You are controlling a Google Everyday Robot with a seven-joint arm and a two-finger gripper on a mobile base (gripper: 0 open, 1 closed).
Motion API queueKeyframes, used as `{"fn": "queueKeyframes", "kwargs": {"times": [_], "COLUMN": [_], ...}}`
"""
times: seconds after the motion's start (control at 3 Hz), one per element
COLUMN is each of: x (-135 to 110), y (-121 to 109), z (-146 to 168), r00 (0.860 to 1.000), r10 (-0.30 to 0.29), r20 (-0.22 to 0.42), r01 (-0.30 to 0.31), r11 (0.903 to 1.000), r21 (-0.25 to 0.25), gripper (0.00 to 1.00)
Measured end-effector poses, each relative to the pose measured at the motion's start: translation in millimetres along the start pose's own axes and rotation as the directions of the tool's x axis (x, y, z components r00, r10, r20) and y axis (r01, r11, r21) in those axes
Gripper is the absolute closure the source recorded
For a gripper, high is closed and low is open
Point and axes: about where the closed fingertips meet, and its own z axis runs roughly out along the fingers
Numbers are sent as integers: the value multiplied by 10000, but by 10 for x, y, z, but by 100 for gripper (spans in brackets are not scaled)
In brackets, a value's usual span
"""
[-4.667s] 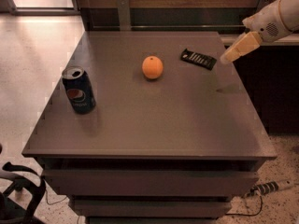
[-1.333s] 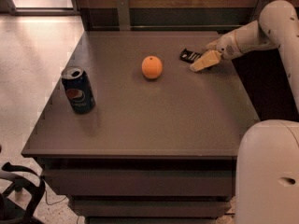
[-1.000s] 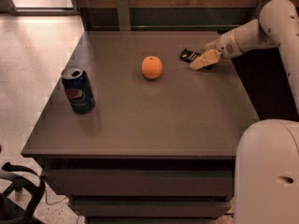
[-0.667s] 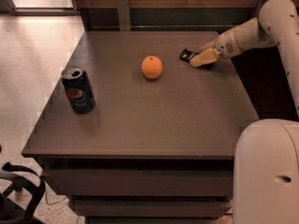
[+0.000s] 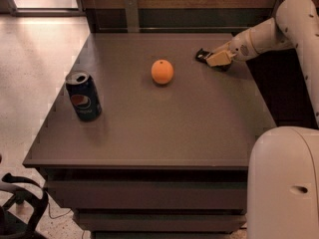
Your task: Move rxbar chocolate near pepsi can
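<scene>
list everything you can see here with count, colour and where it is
table: one, dark grey-brown, centre of view
pepsi can: one, dark blue with a silver top, upright at the table's left side
orange: one, orange, middle of the table towards the back
rxbar chocolate: one, black, back right of the table, partly hidden by the gripper
chair: one, black, on the floor at lower left, only part in view
gripper: one, tan, down at the bar at back right
arm: one, white, reaching in from the right
robot body: one, white, lower right corner
</scene>
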Motion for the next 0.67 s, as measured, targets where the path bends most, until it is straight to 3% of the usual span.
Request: {"fn": "queueKeyframes", "kwargs": {"times": [0.33, 0.67], "x": [-4, -171], "y": [0, 73], "z": [-3, -246], "r00": [10000, 9994], "r10": [-1, -317], "r20": [-1, -153], "r01": [1, 322], "r11": [10000, 9991], "r21": [1, 289], "gripper": [100, 100]}}
